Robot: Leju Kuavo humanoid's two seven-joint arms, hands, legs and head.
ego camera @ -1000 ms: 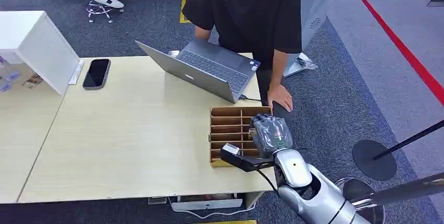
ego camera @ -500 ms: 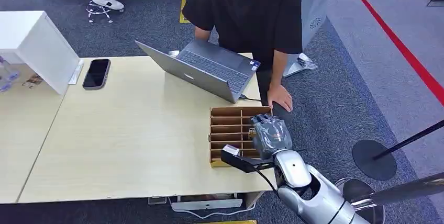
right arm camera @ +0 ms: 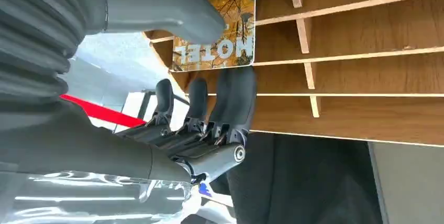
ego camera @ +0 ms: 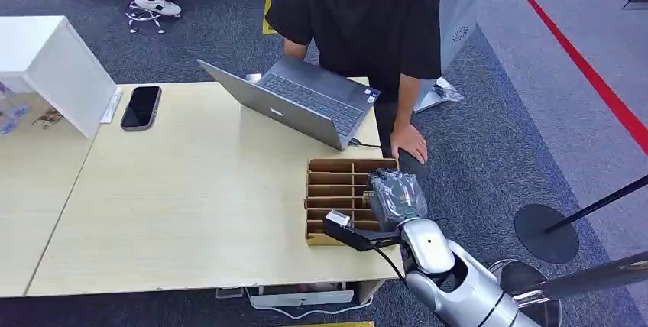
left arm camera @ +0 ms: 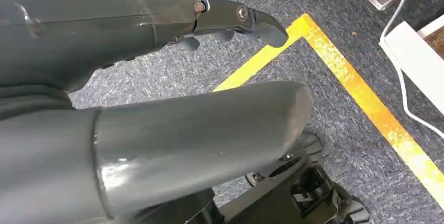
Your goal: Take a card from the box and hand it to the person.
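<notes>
While head view has right hand [ego camera: 394, 195] over box [ego camera: 333, 189] at surface [ego camera: 191, 189] right edge | right wrist: thumb and fingers [right arm camera: 235, 96] pinching card [right arm camera: 217, 35] in box compartment | left wrist: left hand [left arm camera: 157, 103] hangs empty, fingers apart, above floor

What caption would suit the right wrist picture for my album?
The right hand holds its thumb and fingers around a hotel card standing in the wooden box.
</notes>
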